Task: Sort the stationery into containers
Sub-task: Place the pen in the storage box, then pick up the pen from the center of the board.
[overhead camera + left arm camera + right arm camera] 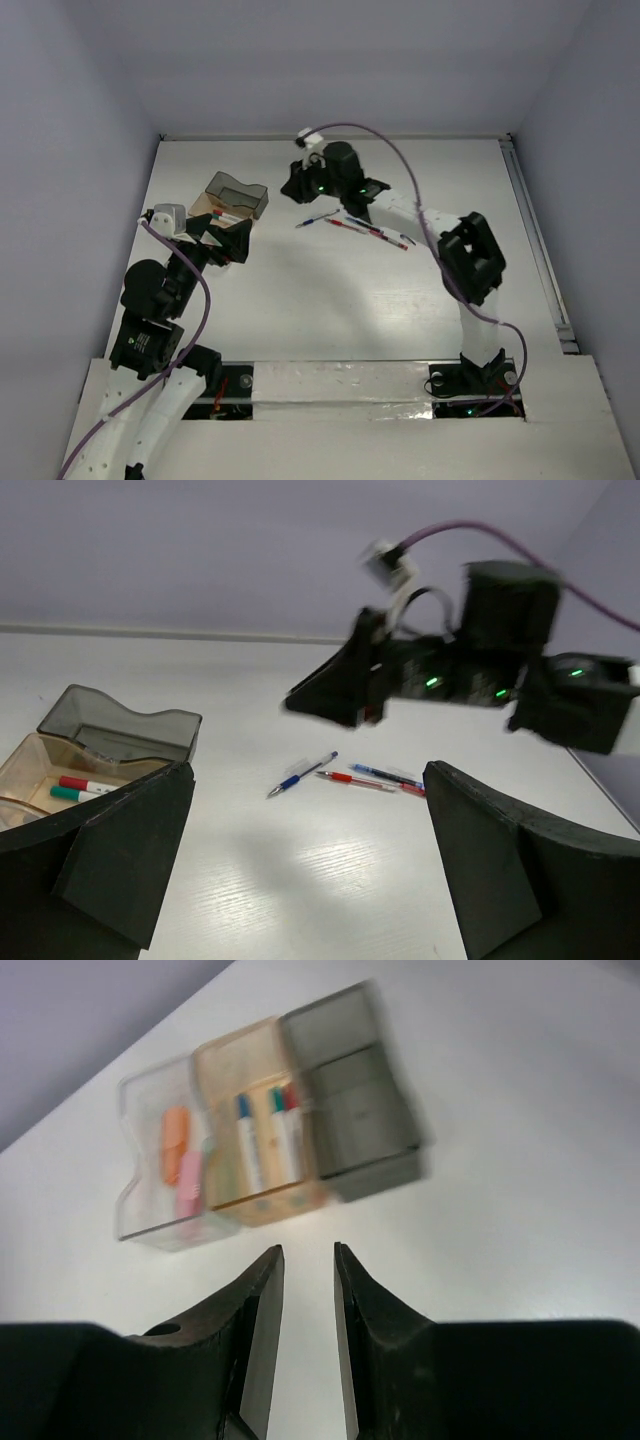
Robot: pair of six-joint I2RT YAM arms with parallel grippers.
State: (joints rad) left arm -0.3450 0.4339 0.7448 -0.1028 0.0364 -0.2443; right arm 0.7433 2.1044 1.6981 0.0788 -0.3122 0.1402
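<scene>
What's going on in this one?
Two arms are sorting stationery into three trays. The tan tray holds markers, the clear tray holds orange and pink pieces, and the grey tray looks empty. Several pens lie loose on the table. The left gripper and right gripper are open and hold nothing.

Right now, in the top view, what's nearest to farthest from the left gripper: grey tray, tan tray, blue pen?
1. tan tray, right by the left gripper.
2. grey tray, just beyond it.
3. blue pen, mid-table, off to the right.
</scene>
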